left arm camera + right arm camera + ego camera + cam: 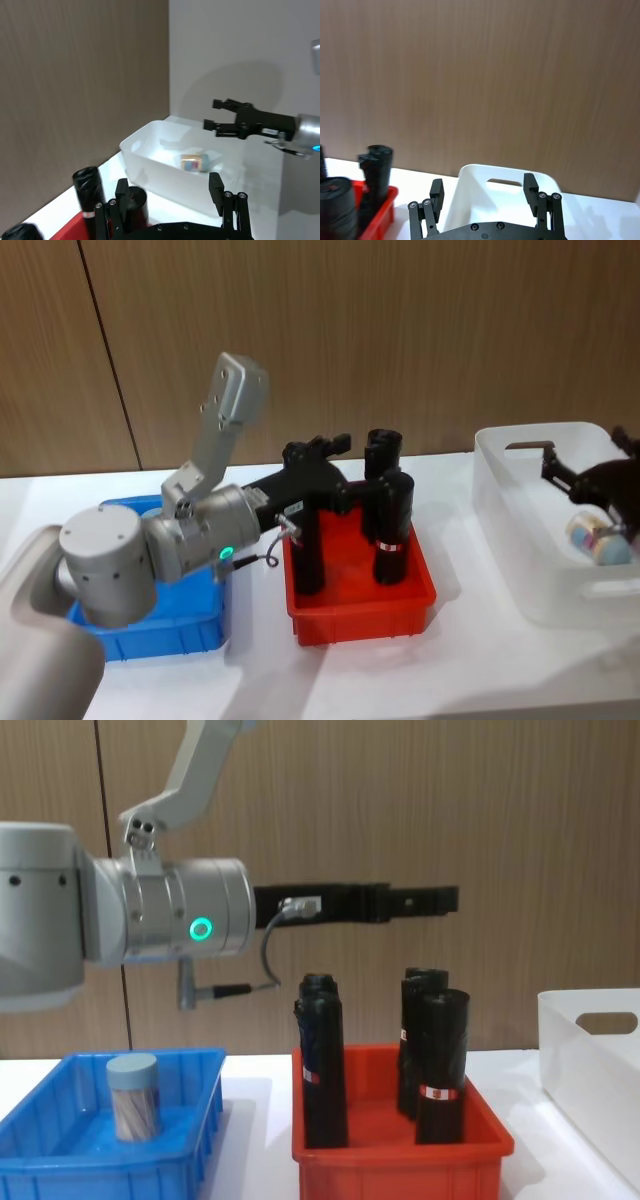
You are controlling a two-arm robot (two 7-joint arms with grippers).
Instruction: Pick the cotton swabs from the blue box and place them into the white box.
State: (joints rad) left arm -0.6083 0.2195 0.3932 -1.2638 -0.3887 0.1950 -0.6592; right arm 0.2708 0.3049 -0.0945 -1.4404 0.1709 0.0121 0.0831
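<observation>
Over the red plastic bin (pixel 360 618) the left gripper (pixel 318 448) hangs wide open, empty. The right gripper (pixel 210 114), also open and empty, is above the white translucent plastic box (pixel 520 570), where one clear jar of cotton swabs (pixel 598 538) lies. A second jar (pixel 132 1095) stands in the bright blue plastic box (pixel 60 1175); I would grip it just below the lid.

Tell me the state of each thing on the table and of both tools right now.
Left tool: open, empty, above the red bin.
Right tool: open, empty, above the white box.
Blue box: holds one cotton swab jar, upright, lid on.
White box: holds a second cotton swab jar, on its side.
Black rolls: upright in the red bin.
</observation>
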